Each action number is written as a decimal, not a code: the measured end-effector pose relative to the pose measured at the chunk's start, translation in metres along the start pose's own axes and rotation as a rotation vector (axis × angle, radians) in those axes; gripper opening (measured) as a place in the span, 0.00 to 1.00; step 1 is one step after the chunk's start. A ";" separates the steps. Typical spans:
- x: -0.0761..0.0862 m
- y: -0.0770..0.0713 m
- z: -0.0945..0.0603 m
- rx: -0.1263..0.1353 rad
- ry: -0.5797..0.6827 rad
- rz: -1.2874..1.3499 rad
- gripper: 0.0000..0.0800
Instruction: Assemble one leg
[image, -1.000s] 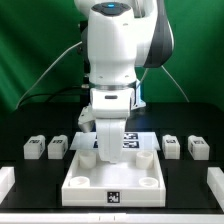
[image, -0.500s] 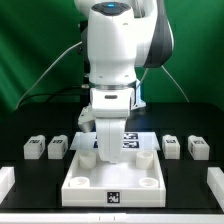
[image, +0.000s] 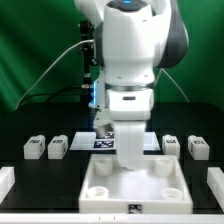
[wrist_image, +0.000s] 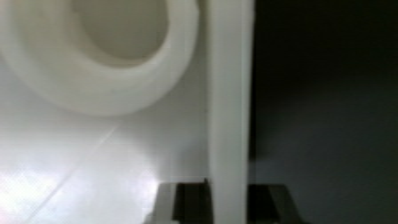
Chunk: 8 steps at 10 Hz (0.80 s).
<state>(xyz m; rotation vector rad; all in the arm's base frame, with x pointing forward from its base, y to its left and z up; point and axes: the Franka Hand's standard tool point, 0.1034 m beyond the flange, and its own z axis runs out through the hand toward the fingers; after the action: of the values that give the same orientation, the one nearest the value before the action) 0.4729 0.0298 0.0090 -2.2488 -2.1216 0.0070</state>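
Big white sq. tray part (image: 105, 203) w/ round corner sockets sits on black tabletop (image: 40, 185), marker tag on front face. Marker board (image: 103, 144) just behind it. Green backdrop (image: 30, 60) at rear.

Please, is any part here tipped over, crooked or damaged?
Nothing stands out. Two legs at the exterior view's left and two at its right lie flat in a row; the white tray lies flat in front.
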 end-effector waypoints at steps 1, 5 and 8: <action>0.014 0.009 0.001 -0.008 0.013 -0.013 0.08; 0.035 0.022 0.003 -0.021 0.032 -0.013 0.08; 0.041 0.022 0.006 -0.018 0.036 -0.018 0.07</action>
<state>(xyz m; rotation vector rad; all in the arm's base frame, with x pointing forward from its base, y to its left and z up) 0.4971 0.0701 0.0036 -2.2214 -2.1320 -0.0532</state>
